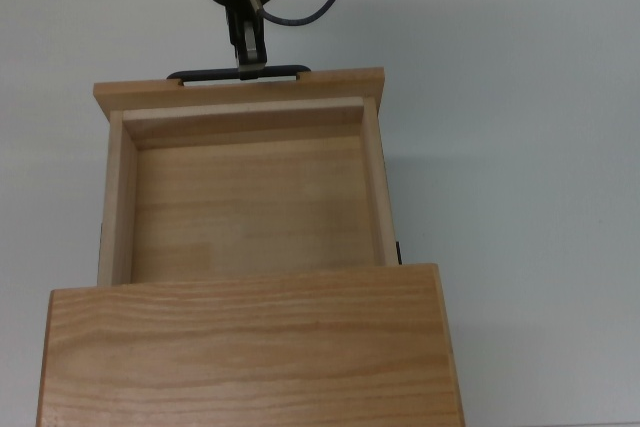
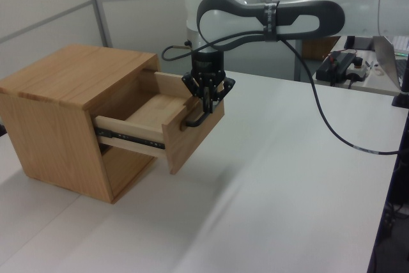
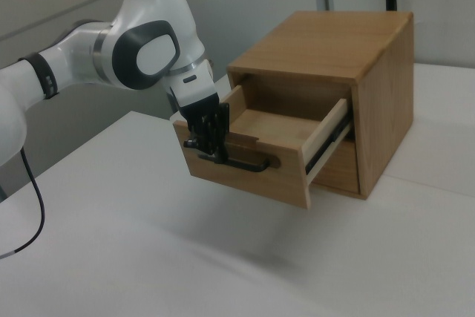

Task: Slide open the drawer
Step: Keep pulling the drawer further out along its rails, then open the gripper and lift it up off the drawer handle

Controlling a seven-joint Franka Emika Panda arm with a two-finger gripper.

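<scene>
Drawer, top view: the drawer [image 1: 245,197] stands far out of the wooden cabinet [image 1: 250,347], its inside bare.
Handle, top view: my gripper [image 1: 249,65] pinches the black bar handle [image 1: 238,75] near its middle.
Left view: my fingers [image 2: 208,102] clamp the handle on the front panel [image 2: 195,135]; a metal slide rail [image 2: 131,135] shows.
Right view: the cabinet rests on the white table [image 3: 185,257]; my gripper grips the handle's left part in the right view.

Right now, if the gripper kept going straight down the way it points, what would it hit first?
The gripper is shut on the drawer's black bar handle; below that, probably the white table.
</scene>
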